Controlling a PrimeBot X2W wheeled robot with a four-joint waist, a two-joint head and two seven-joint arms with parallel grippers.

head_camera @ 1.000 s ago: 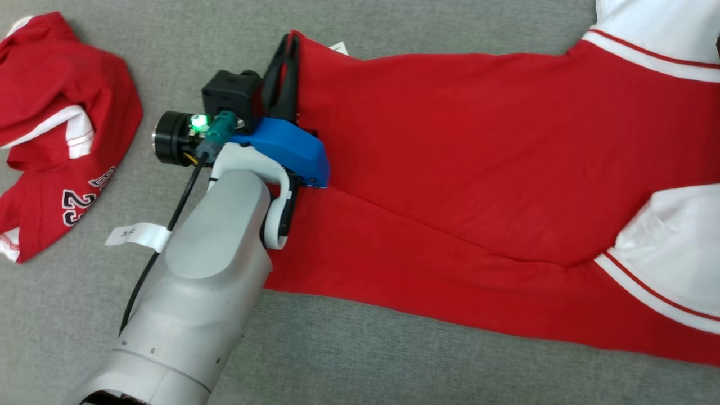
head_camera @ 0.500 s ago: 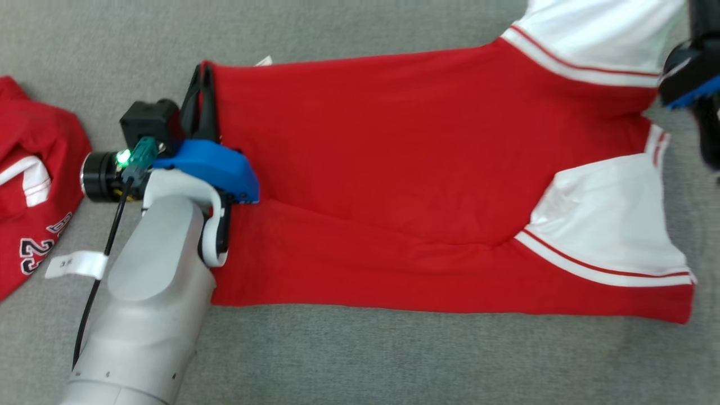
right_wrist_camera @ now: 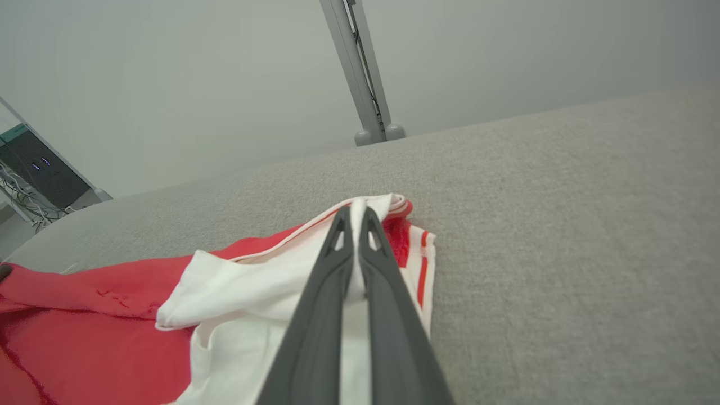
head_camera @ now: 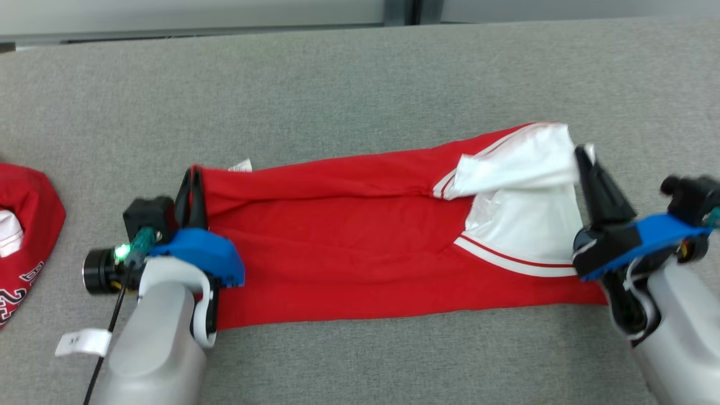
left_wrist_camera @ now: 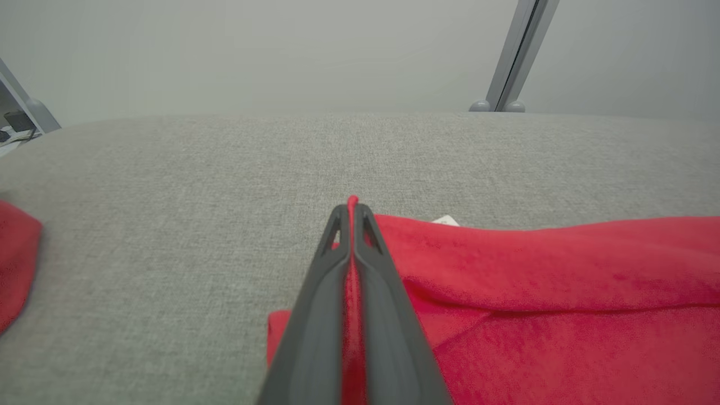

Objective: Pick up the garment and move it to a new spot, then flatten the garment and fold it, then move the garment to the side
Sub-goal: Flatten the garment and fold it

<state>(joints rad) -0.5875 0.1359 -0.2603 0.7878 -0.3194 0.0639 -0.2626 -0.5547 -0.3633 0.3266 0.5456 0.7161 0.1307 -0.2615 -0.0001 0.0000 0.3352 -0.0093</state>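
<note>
Left gripper (head_camera: 192,175): jaws pressed together, pinching red end of garment (head_camera: 349,253); thin strip of red cloth shows between fingers in left wrist view. Right gripper (head_camera: 582,154): jaws clamped too, pinching white panel at opposite end. Garment spans between both grippers on grey padded table (head_camera: 337,79). Small white label (head_camera: 241,165) just right of left tips. Second red garment (head_camera: 25,225) well left of left gripper.

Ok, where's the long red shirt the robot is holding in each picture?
Head view: the red shirt stretches across the middle.
Left wrist view: lower right, pinched by the left gripper.
Right wrist view: lower left, its white part pinched by the right gripper.
Shared landmark: the grey post behind the table.
</note>
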